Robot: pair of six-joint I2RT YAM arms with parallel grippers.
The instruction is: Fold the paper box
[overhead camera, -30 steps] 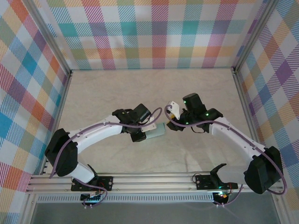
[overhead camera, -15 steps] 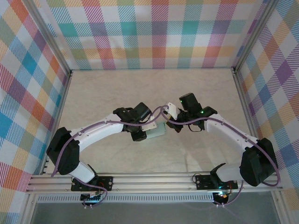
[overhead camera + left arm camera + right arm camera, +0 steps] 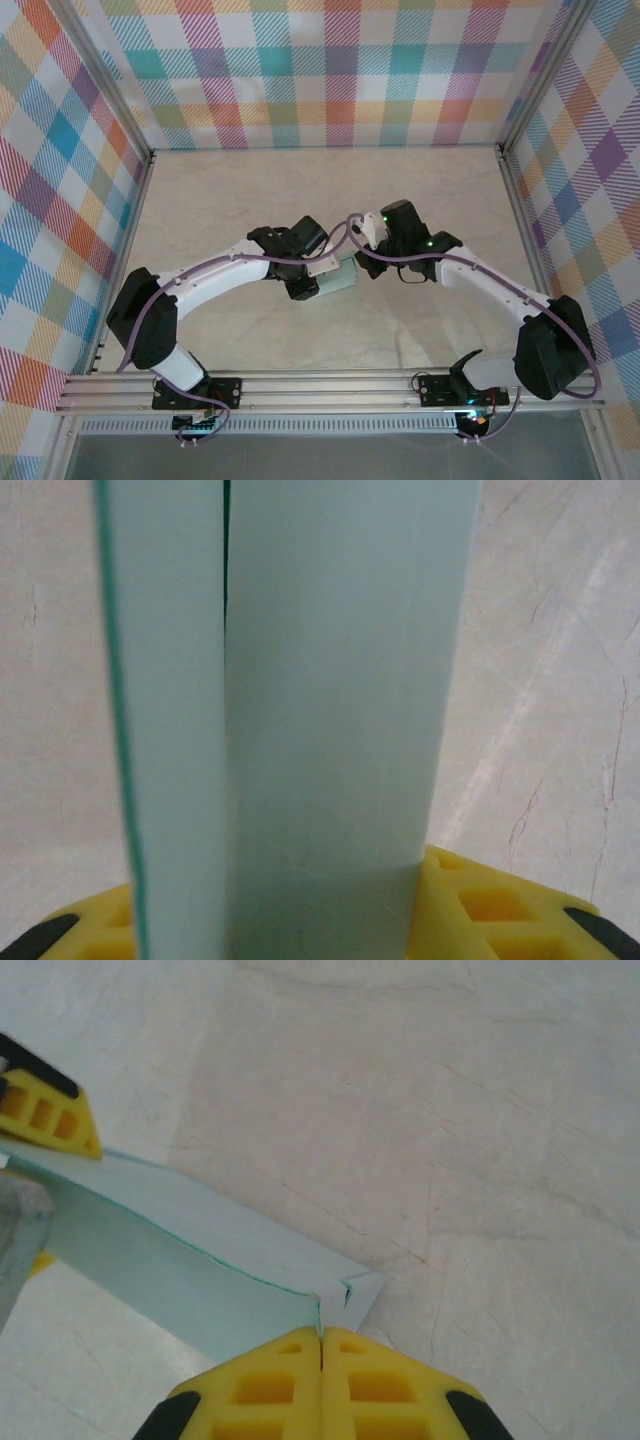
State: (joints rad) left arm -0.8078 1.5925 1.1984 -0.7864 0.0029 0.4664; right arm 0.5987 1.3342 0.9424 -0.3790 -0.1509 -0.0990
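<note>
Centre of the overhead frame, slightly below middle: paper box (image 3: 341,277) sat between the two wrists, over the pale table (image 3: 250,200). Left gripper (image 3: 320,925) clamped across one end of it, card rising from between its yellow fingers (image 3: 500,905). Right gripper (image 3: 320,1338) was fully closed, tips together against the box's corner low in the right wrist frame; could not tell whether a flap edge was pinched there. Card already looked folded into a flattish sleeve, long panels doubled over. Dark seam gap ran down the upper left of the left wrist view, and a small tab (image 3: 347,1294) stood loose at the corner by the right gripper's tips. Judged roughly midway: body formed, seam and end flaps not yet closed.
</note>
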